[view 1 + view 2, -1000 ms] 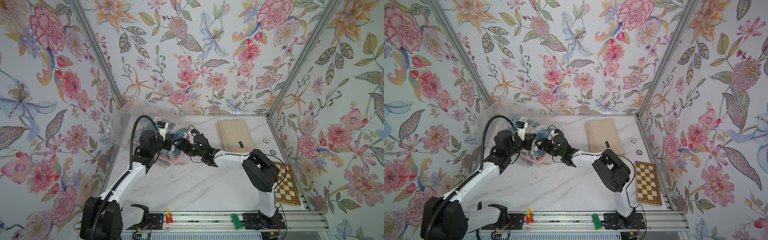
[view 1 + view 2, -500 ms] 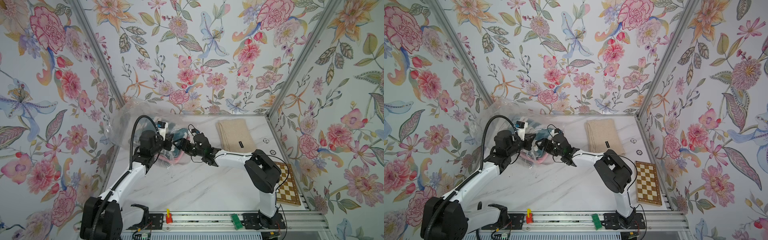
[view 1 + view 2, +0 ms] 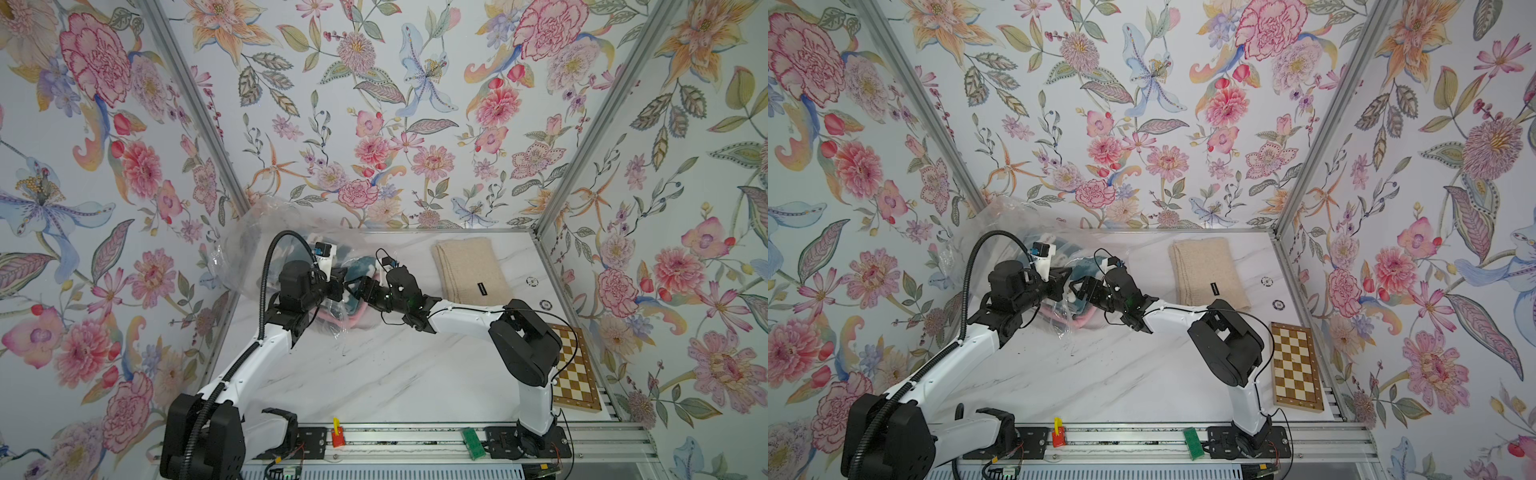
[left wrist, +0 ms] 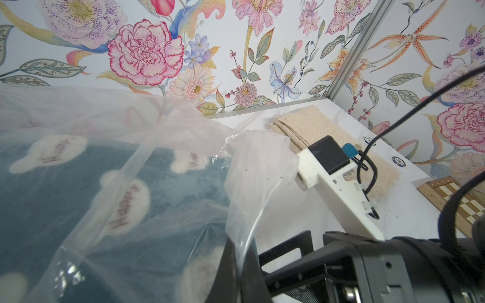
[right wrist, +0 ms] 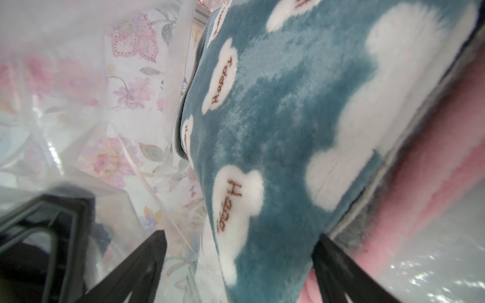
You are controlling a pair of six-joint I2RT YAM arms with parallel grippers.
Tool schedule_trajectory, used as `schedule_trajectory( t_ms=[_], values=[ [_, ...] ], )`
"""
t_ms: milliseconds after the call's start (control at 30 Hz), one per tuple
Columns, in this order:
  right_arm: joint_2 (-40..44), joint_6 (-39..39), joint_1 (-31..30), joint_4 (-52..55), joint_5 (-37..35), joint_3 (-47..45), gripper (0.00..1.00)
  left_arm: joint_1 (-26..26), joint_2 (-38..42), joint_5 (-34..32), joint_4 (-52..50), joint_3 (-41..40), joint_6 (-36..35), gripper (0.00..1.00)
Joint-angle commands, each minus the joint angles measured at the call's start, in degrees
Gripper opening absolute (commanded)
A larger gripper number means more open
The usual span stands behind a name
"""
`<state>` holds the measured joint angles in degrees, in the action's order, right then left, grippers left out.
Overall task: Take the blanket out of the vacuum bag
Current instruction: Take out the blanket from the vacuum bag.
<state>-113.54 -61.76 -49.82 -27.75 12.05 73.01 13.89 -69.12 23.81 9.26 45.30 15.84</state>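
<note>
The vacuum bag (image 3: 257, 232) is a crinkly clear plastic bag lying at the table's back left, mouth toward the middle. Inside it is a blue blanket (image 5: 301, 105) with white clouds, on top of a pink blanket (image 5: 433, 183). My left gripper (image 4: 240, 272) is shut on the upper edge of the bag's mouth (image 4: 259, 170) and holds it lifted. My right gripper (image 5: 238, 236) is open inside the mouth, with its jaws on either side of the blue blanket's fold. In both top views the two grippers (image 3: 340, 286) (image 3: 1079, 289) meet at the bag's opening.
A folded beige blanket (image 3: 471, 268) lies at the back right. A chessboard (image 3: 575, 370) sits by the right wall, with two poker chips (image 3: 532, 281) between them. Floral walls close in on the left, back and right sides.
My right gripper has stayed in place at the bag's mouth. The left arm and the lifted plastic edge hold still.
</note>
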Motion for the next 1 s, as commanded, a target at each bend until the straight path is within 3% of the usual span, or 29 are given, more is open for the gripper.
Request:
schedule_trajectory(
  t_ms=[0, 967],
  values=[
    [-2.17, -0.77, -0.23, -1.74, 0.60, 1.80, 0.88, -0.27, -0.31, 1.15, 1.16, 1.90, -0.19, 0.00],
    [-5.61, -0.53, 1.19, -1.19, 2.32, 2.60, 0.89, -0.28, -0.90, 1.41, 0.94, 2.16, -0.37, 0.00]
  ],
)
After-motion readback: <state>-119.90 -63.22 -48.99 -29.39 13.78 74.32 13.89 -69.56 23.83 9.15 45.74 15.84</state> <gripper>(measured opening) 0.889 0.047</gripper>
